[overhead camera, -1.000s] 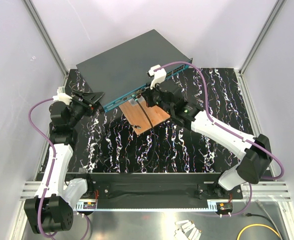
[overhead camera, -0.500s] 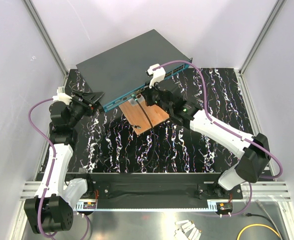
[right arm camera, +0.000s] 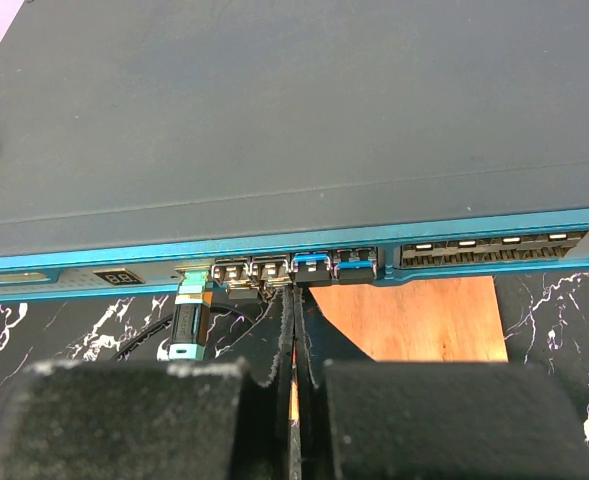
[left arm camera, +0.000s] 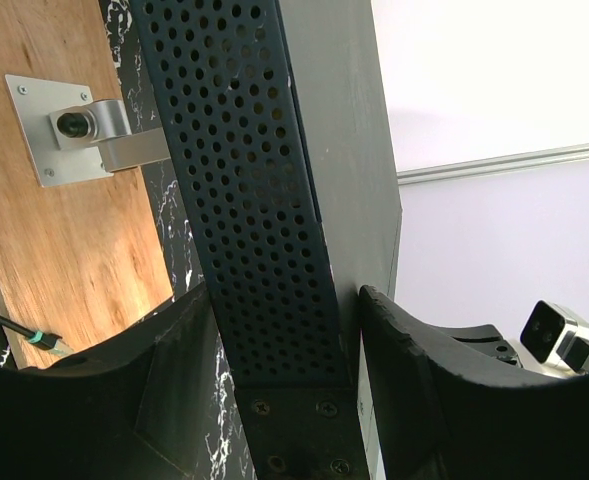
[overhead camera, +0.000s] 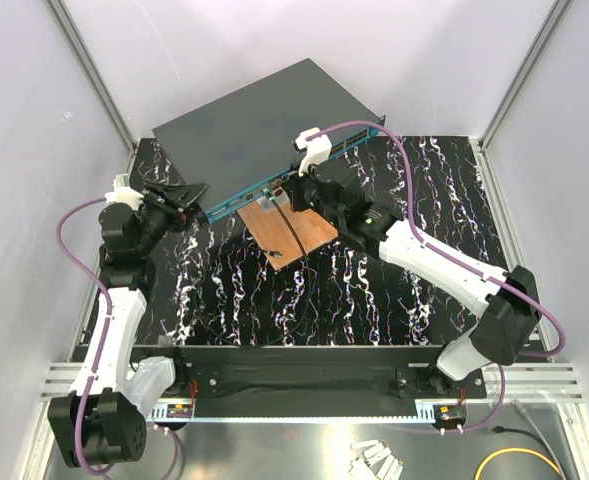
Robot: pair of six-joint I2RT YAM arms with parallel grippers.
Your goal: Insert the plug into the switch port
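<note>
Bolted to the black mounting bar (overhead camera: 294, 375), the left arm (overhead camera: 114, 320) and right arm (overhead camera: 444, 262) share one build: glossy white moulded link shells between chunky black joint housings. A purple cable (overhead camera: 62, 238) loops off each arm above the bar, and a small white camera block (overhead camera: 316, 148) caps each wrist. A green light (overhead camera: 374, 217) glows on the right arm. The left claw (overhead camera: 199, 192) and right claw (right arm camera: 296, 330) are matte black, with grainy-edged fingers (left arm camera: 444, 400).

The switch (overhead camera: 264, 125) lies at the back of the table (overhead camera: 374, 300), with the board (overhead camera: 312, 236) just in front of it, the left gripper (overhead camera: 196, 190) around its left end, the right gripper (overhead camera: 288, 192) at its front edge, and the plug (right arm camera: 190, 320) at that edge too, nearer the left end.
</note>
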